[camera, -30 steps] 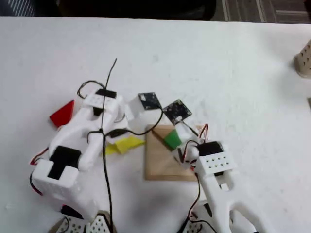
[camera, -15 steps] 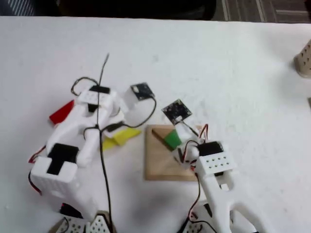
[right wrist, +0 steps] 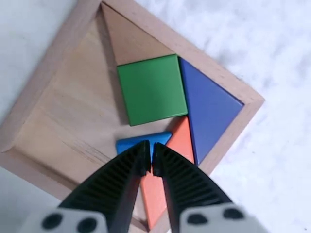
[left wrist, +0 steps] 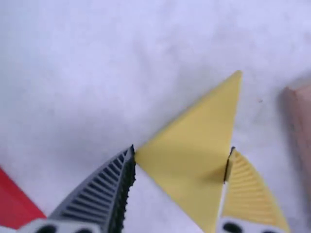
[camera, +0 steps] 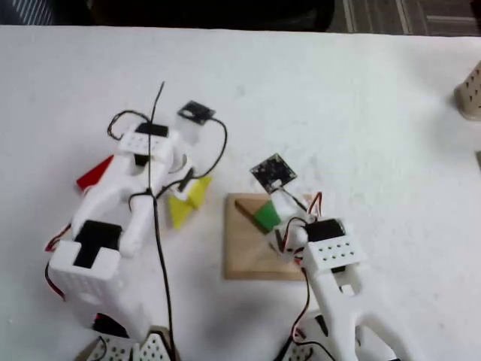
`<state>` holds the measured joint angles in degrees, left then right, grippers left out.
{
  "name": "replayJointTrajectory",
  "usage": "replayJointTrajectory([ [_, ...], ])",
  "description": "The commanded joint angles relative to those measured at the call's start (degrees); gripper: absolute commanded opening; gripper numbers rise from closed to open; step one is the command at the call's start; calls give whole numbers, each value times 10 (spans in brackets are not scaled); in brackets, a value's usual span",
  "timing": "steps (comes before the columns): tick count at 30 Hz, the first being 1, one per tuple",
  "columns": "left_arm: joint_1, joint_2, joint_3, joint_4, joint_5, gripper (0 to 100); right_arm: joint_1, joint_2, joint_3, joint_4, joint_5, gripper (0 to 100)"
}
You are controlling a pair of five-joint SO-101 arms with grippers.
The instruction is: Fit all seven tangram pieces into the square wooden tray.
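Left wrist view: left gripper [left wrist: 181,150] clamps the yellow triangle [left wrist: 204,126] at frame centre. Right gripper [right wrist: 150,148], jaws together and empty, hangs over the wooden tray [right wrist: 73,111], lower middle.

The left arm [camera: 113,218] and right arm [camera: 331,263] are white plastic with black cables, black motors and ribbed jaws.
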<state>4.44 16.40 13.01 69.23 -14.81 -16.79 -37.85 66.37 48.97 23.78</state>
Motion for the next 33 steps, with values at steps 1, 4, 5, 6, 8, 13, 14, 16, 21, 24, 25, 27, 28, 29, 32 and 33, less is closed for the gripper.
replayJointTrajectory([
  [1, -7, -4, -72, 62, 47, 154, 6, -15, -5, -10, 6, 18],
  [4, -7, -4, -115, 119, 60, 154, 11, -15, -5, -10, 6, 18],
  [5, -7, -4, -127, 134, 62, 154, 18, -15, -6, -10, 6, 18],
  [6, -6, -4, -139, 147, 62, 154, 23, -16, -8, -10, 6, 18],
  [8, 4, -4, -155, 168, 62, 154, 36, -16, -13, -10, 3, 18],
  [13, 58, -4, -162, 195, 62, 154, 70, -16, -21, -10, 1, 18],
  [14, 73, -5, -162, 200, 62, 154, 76, -16, -21, -10, 1, 18],
  [16, 102, -19, -157, 203, 62, 154, 87, -16, -21, -10, 1, 18],
  [21, 164, -102, -113, 199, 62, 155, 123, -16, -21, -10, 1, 18],
  [24, 204, -149, -53, 172, 62, 156, 139, -16, -21, -10, 1, 18],
  [25, 217, -160, -28, 162, 62, 157, 143, -16, -21, -10, 1, 18],
  [27, 242, -175, 22, 137, 58, 157, 144, -16, -21, -10, 1, 18],
  [28, 255, -176, 47, 124, 56, 157, 144, -16, -21, -10, 1, 18],
  [29, 269, -176, 70, 109, 55, 157, 144, -16, -21, -10, 1, 18],
  [32, 306, -180, 124, 77, -8, 155, 145, -16, -21, -10, 1, 18],
  [33, 320, -180, 136, 71, -42, 155, 146, -16, -21, -10, 1, 18],
])
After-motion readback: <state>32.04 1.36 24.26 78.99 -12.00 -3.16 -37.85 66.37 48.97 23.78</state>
